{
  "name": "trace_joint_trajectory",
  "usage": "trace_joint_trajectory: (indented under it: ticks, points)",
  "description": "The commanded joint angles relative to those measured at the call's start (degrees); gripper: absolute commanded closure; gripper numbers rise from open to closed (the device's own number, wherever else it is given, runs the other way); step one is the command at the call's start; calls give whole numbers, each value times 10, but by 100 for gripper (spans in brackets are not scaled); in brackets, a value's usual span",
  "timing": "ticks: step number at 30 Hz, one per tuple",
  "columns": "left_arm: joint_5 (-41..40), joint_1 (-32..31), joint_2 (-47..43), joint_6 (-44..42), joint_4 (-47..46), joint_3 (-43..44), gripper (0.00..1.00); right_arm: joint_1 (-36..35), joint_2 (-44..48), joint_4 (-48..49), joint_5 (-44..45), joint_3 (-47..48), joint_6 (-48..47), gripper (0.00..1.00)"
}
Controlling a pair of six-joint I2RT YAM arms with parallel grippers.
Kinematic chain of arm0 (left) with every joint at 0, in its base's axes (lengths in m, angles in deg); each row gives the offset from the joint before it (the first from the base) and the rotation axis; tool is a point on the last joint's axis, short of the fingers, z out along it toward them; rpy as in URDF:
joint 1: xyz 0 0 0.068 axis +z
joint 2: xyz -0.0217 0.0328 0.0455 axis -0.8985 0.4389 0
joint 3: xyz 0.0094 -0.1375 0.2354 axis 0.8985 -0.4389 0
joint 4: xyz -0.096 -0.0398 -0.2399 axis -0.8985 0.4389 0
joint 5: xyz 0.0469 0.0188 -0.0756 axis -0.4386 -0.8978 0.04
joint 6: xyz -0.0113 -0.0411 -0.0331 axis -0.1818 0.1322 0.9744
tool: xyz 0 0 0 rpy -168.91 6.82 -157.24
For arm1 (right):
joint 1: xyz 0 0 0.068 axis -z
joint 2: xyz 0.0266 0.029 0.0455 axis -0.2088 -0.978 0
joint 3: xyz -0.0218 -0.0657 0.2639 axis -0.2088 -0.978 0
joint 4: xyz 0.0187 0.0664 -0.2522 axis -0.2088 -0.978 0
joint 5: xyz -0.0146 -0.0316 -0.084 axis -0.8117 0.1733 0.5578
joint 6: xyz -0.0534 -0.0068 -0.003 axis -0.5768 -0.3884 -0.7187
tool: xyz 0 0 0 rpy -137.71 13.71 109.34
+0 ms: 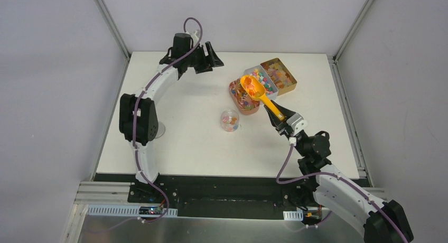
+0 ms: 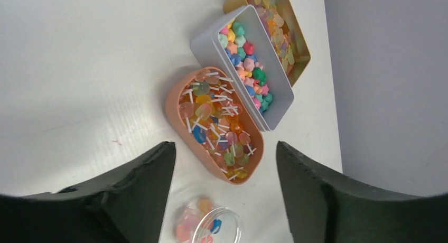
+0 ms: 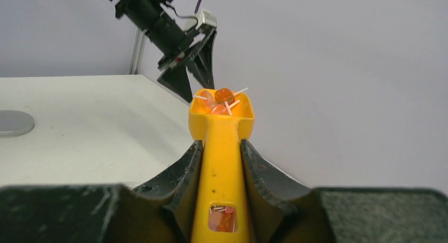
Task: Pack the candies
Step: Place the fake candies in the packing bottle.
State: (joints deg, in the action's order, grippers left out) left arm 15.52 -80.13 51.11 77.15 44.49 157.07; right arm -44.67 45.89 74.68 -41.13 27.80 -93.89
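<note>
The tiny mixed-colour candies [image 2: 248, 63] fill a white box [image 1: 268, 90] at the back right. My right gripper [image 1: 281, 119] is shut on the handle of a yellow scoop [image 1: 252, 86]. It holds the scoop's bowl above the salmon oval tray [image 1: 235, 101] of lollipops. In the right wrist view the gripper [image 3: 221, 145] clamps the handle, and the scoop [image 3: 222, 113] carries a few small stick sweets. A clear cup [image 1: 230, 120] with some sweets stands in front of the tray. My left gripper [image 1: 210, 65] hovers open and empty at the back; in its own view the gripper [image 2: 224, 147] looks down on the tray [image 2: 177, 103] and cup [image 2: 208, 227].
A gold tin [image 1: 288, 76] of pale sweets stands behind the white box, and shows in the left wrist view [image 2: 301, 47]. A grey round disc [image 3: 15, 122] lies on the table to the left, near the left arm's elbow [image 1: 138, 119]. Walls close the table in at the back and sides.
</note>
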Motion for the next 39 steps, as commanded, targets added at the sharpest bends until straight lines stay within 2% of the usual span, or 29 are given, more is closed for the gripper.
trace_joint_trajectory:
  ticks: [1, 2, 3, 10, 21, 26, 29, 39]
  points:
    - [-23, 26, -93, -73, 60, -9, 18, -3, 27, -46, -26, 7, 8, 100]
    - [-24, 30, -107, -86, 77, -12, 4, -3, 34, -59, -26, 7, 8, 100]
    - [-26, 32, -123, -101, 93, -15, 1, -3, 40, -71, -26, 6, 8, 100]
    - [-34, 35, -249, -188, 202, -62, 1, -9, 74, -146, -15, 9, -4, 100]
    - [-52, 35, -471, -228, 217, -266, 1, -45, 75, -228, -5, 14, -10, 100]
    - [-120, 36, -513, -279, 246, -347, 1, -64, 68, -261, 4, 18, -13, 100]
    - [-118, 37, -512, -294, 275, -336, 1, -81, 49, -278, 11, 24, -18, 100]
    - [-108, 38, -515, -292, 280, -335, 1, -116, 17, -349, 48, 66, -35, 100]
